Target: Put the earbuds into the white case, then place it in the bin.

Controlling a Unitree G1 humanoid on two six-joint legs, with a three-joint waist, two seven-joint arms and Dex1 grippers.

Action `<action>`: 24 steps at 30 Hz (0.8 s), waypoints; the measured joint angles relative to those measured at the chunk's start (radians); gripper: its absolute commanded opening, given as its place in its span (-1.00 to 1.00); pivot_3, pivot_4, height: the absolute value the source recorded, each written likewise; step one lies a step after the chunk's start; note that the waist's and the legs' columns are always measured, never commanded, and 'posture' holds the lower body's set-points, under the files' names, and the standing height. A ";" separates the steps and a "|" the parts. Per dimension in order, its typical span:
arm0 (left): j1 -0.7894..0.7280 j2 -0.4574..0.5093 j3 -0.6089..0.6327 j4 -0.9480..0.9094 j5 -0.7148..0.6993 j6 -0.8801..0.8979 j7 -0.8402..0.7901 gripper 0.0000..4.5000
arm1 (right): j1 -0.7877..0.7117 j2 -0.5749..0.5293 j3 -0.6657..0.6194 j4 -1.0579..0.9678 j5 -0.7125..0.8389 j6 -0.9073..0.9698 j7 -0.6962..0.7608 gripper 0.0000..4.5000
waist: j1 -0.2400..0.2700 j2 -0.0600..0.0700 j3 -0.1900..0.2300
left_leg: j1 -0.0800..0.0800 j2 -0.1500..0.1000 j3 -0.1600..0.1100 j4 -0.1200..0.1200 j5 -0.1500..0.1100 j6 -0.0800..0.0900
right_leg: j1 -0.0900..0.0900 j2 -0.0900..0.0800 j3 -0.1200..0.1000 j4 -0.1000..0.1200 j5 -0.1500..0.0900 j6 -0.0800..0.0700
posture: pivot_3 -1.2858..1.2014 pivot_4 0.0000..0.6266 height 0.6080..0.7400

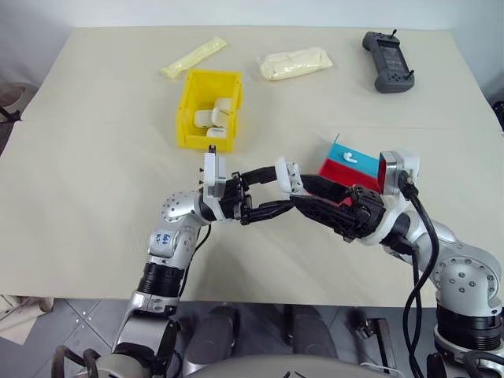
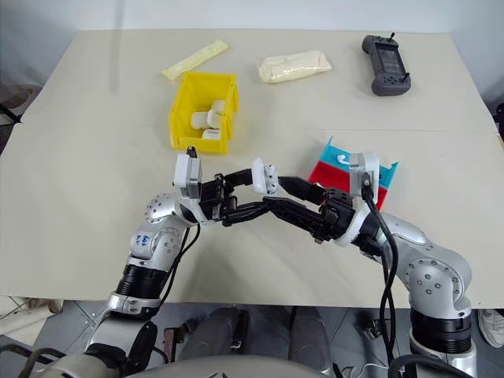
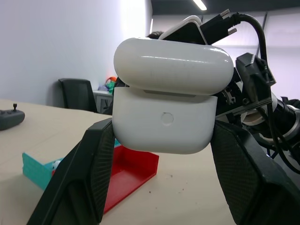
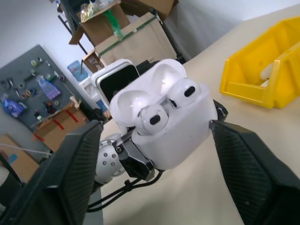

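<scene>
Left claw (image 1: 250, 197) clamps the white case (image 4: 161, 124) above the tabletop (image 1: 102, 157), lid open, both earbuds (image 4: 168, 105) seated. Right claw (image 4: 154, 154) straddles it, fingers apart, not gripping. Bin (image 1: 209, 107) lies just beyond, nearer the left arm.

— What have I got on the left eye?

— I see my two arms meeting above the beige table (image 1: 102, 142). My left gripper (image 1: 272, 193) points toward the right and pinches the white case (image 1: 285, 174) between its black fingers. My right gripper (image 1: 303, 197) faces it from the other side, its fingers close beside the case; I cannot tell whether they touch it.

— And the bin?

— The yellow bin (image 1: 189, 106) sits farther up the table, with white items already inside. Behind my right wrist I see a red and teal tray (image 1: 340, 161) with one earbud (image 1: 350, 157) on the teal part. Along the far edge lie two pale yellow packets (image 1: 295, 63) and a black controller (image 1: 387, 61).
</scene>
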 measured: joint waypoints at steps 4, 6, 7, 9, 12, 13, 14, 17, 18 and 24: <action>-0.029 0.064 -0.004 0.034 0.070 -0.026 0.025 0.22 | 0.019 -0.089 -0.040 0.036 -0.024 -0.004 0.037 0.34 | 0.001 0.000 0.000 | 0.000 0.000 0.000 0.000 0.000 0.000 | 0.000 0.000 0.000 0.000 0.000 0.000 | 0.03 -0.52 1.00; -0.060 0.125 -0.021 0.066 0.149 -0.041 0.047 0.22 | 0.019 -0.137 -0.040 0.037 -0.061 -0.012 0.067 0.07 | 0.001 -0.001 0.001 | 0.000 0.000 0.000 0.000 0.000 0.000 | 0.000 0.001 0.000 0.000 0.000 0.000 | 0.03 -0.52 1.00; -0.076 0.154 -0.031 0.082 0.189 -0.043 0.055 0.22 | 0.018 -0.161 -0.039 0.037 -0.085 -0.022 0.083 -0.09 | 0.001 -0.001 0.001 | 0.000 0.000 0.001 -0.001 0.000 0.000 | 0.000 0.001 0.000 -0.001 0.000 0.000 | 0.03 -0.52 1.00; -0.104 0.209 -0.062 0.095 0.263 -0.041 0.067 0.22 | -0.004 -0.206 -0.023 0.037 -0.126 -0.024 0.116 -0.37 | 0.000 -0.001 0.001 | 0.000 0.000 0.001 -0.001 0.000 0.000 | 0.000 0.001 0.000 -0.001 0.000 0.000 | 0.03 -0.52 1.00; -0.136 0.239 -0.109 0.104 0.319 -0.031 0.060 0.22 | -0.069 -0.256 0.041 0.032 -0.190 -0.026 0.158 -0.85 | 0.000 -0.001 0.001 | 0.000 0.001 0.000 -0.001 0.000 0.000 | 0.000 0.001 0.000 -0.001 0.000 0.000 | 0.03 -0.52 1.00; -0.141 0.247 -0.126 0.103 0.331 -0.024 0.053 0.22 | -0.092 -0.261 0.074 0.031 -0.222 -0.035 0.171 -1.00 | 0.000 -0.001 0.001 | 0.000 0.001 0.000 -0.001 0.000 0.000 | 0.000 0.001 0.000 -0.001 0.000 0.000 | 0.03 -0.52 1.00; -0.143 0.253 -0.138 0.103 0.338 -0.016 0.048 0.22 | -0.117 -0.257 0.101 0.031 -0.245 -0.040 0.169 -1.00 | 0.000 -0.002 0.001 | 0.000 0.001 0.000 -0.001 0.000 0.000 | 0.000 0.001 0.000 -0.001 0.000 0.000 | 0.03 -0.52 1.00; -0.146 0.257 -0.170 0.084 0.353 0.017 0.035 0.22 | -0.203 -0.213 0.170 0.034 -0.287 -0.038 0.144 -1.00 | -0.001 -0.002 0.001 | 0.000 0.001 0.000 -0.001 0.000 0.000 | -0.001 0.001 0.000 -0.001 0.000 0.000 | 0.03 -0.52 1.00; -0.146 0.256 -0.177 0.070 0.353 0.028 0.033 0.22 | -0.226 -0.205 0.190 0.035 -0.296 -0.032 0.140 -1.00 | -0.001 -0.002 0.001 | 0.000 0.001 0.000 -0.001 0.000 0.000 | -0.001 0.001 0.000 -0.001 0.000 0.000 | 0.03 -0.52 1.00; -0.144 0.255 -0.198 0.029 0.356 0.066 0.032 0.22 | -0.329 -0.159 0.285 0.061 -0.341 0.004 0.130 -1.00 | 0.001 -0.002 0.001 | -0.001 0.000 -0.001 -0.001 0.000 0.000 | -0.001 0.000 -0.001 -0.001 0.000 0.000 | 0.03 -0.52 1.00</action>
